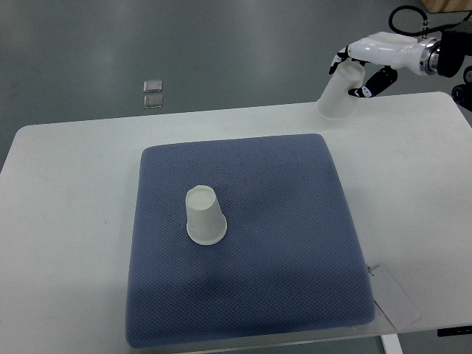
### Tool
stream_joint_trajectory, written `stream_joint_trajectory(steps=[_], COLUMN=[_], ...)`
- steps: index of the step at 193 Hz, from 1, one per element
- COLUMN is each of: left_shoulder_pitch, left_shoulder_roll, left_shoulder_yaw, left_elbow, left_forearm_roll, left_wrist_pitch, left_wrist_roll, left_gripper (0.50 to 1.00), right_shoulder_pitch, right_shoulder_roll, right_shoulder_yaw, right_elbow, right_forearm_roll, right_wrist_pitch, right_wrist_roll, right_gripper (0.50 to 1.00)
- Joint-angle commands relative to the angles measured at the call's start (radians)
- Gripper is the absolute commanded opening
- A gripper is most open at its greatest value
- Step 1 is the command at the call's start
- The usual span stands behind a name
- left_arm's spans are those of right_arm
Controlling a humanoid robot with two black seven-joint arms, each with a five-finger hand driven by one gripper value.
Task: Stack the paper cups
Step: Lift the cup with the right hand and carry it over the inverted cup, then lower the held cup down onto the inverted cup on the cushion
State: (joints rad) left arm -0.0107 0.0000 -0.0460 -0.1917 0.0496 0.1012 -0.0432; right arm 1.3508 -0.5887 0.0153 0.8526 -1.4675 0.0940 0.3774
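One white paper cup stands upside down on the blue mat, left of the mat's middle. A second white paper cup is held upside down and tilted above the table's far edge, beyond the mat's far right corner. My right hand comes in from the top right and is shut on this cup near its base, with dark fingertips on its side. The left arm does not show.
The mat lies on a white table. A sheet of paper pokes out at the mat's near right corner. Two small clear squares lie on the grey floor beyond the table.
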Motion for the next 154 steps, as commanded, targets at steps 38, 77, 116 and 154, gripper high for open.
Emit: stream_joint_trajectory(steps=[38, 77, 116, 154], left_shoulder_pitch=[0.000, 0.000, 0.000, 0.000], left_shoulder_roll=[0.000, 0.000, 0.000, 0.000], left_shoulder_yaw=[0.000, 0.000, 0.000, 0.000], left_elbow=[0.000, 0.000, 0.000, 0.000], left_forearm_roll=[0.000, 0.000, 0.000, 0.000], left_wrist_pitch=[0.000, 0.000, 0.000, 0.000], left_wrist_roll=[0.000, 0.000, 0.000, 0.000], left_gripper=[1.000, 1.000, 1.000, 1.000], right_shoulder_pitch=[0.159, 0.180, 0.177, 0.171], right_shoulder_roll=[0.038, 0.098, 0.173, 0.217], right_shoulder_yaw=[0.002, 0.020, 0.048, 0.104], right_elbow=[0.204, 0.286, 0.290, 0.290], right_forearm_roll=[0.000, -0.002, 0.000, 0.001], right_wrist_pitch=[0.121, 0.188, 0.201, 0.260], right_wrist_roll=[-0.011, -0.002, -0.005, -0.003], right_gripper=[0.556, 0.558, 0.558, 0.558])
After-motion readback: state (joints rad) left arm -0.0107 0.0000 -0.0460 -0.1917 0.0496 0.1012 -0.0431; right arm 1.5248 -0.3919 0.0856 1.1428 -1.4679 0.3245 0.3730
